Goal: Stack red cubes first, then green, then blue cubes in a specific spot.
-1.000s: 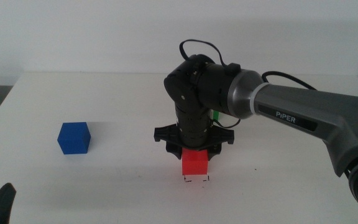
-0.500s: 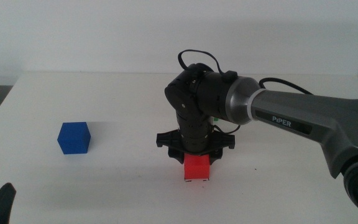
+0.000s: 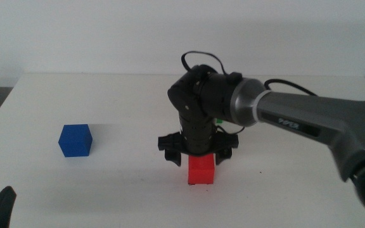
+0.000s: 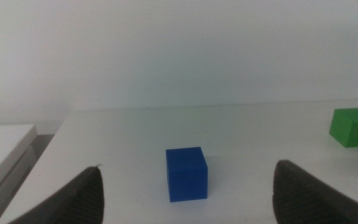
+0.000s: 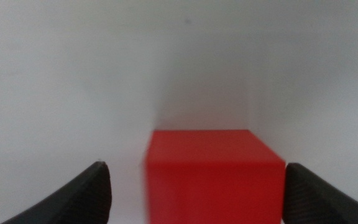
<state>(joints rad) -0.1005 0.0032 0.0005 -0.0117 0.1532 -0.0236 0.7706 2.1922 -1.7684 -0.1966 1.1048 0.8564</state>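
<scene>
- Now your red cube (image 3: 201, 171) sits flat on the tabletop (image 3: 106, 183), and I judge it placed on the target spot, though it hides most of the marks there.
- Your right pincer (image 3: 199, 152) hangs right over it, jaws spread and off the cube's sides.
- Next comes the green cube (image 4: 352, 126), resting beyond the right arm, mostly hidden in the middle view.
- Last is the blue cube (image 3: 75, 140), well apart to the left.
- Your left pincer (image 4: 185, 199) waits at the near edge, spread wide, facing the blue cube.
</scene>
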